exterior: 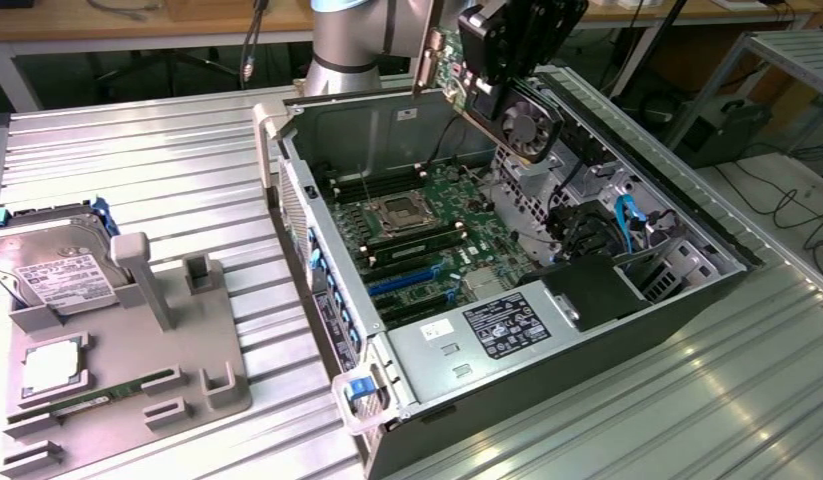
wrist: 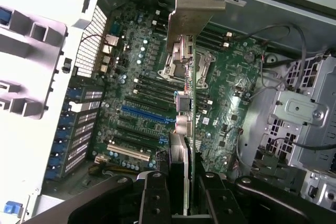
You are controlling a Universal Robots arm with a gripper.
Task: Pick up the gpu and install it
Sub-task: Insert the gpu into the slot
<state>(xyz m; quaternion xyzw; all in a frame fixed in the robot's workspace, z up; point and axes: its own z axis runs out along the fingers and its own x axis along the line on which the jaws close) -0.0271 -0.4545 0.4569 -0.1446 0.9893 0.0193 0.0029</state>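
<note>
**Exterior view: gpu clamped in the gripper, raised over the open case**

Nearest, at the exterior view's left, a grey holder stands on the ribbed metal table. It keeps the spare parts apart in their own recesses: one memory stick, one square processor chip and, farther back, one hard drive propped on edge.

Just right of the holder lies one computer case, on its side with the panel off. That leaves its one motherboard facing up, open to reach from above.

Over the far end of the case hangs the one gripper, with its jaws clamped on the one gpu. The card is tilted and clear of the board, its fan face turned toward the exterior camera.

In the wrist view the fingers press the card's two faces, so the gpu is seen edge-on, with its silver bracket at the end away from the gripper. Judging by that pose, it is gripped by its flat sides so the connector edge stays free to face the motherboard and its slots.

Behind it all rises the one arm
</note>
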